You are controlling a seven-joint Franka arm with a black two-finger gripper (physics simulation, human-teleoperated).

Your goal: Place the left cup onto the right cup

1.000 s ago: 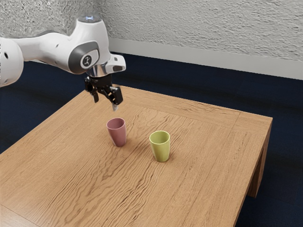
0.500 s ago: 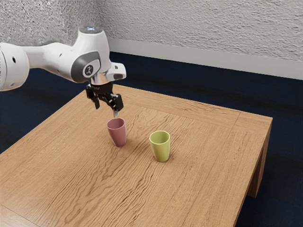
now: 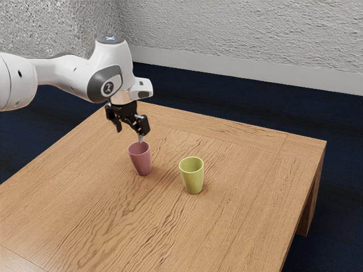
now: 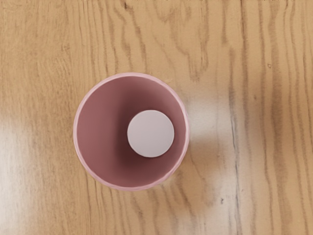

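There are two cups on one wooden table [image 3: 238,226]. One cup is pink and one is green.

The pink cup [image 3: 140,158] stands up straight right under the gripper [image 3: 131,131]. It sits on the table with its open top facing up at the fingers. The gripper has two black fingers [image 3: 142,124], and they are spread apart with nothing between them. The tip of one finger hangs close over the rim of the pink cup. The fingers do not hold the cup.

The green cup [image 3: 191,174] also stands up straight on the table. It is off to the side of the fingers, past the pink cup, toward the exterior view's right. The two cups are near each other, but they do not touch. The fingers are well away from the green cup.

There is one white arm [image 3: 62,73]. It comes in from the exterior view's left and bends down to the gripper.

From the hand's own camera I look straight down into the pink cup [image 4: 98,132]. The cup is one pink ring with one pale round bottom [image 4: 150,133] inside it. The wood of the table [image 4: 254,73] is all around the cup. The cup has nothing in it.
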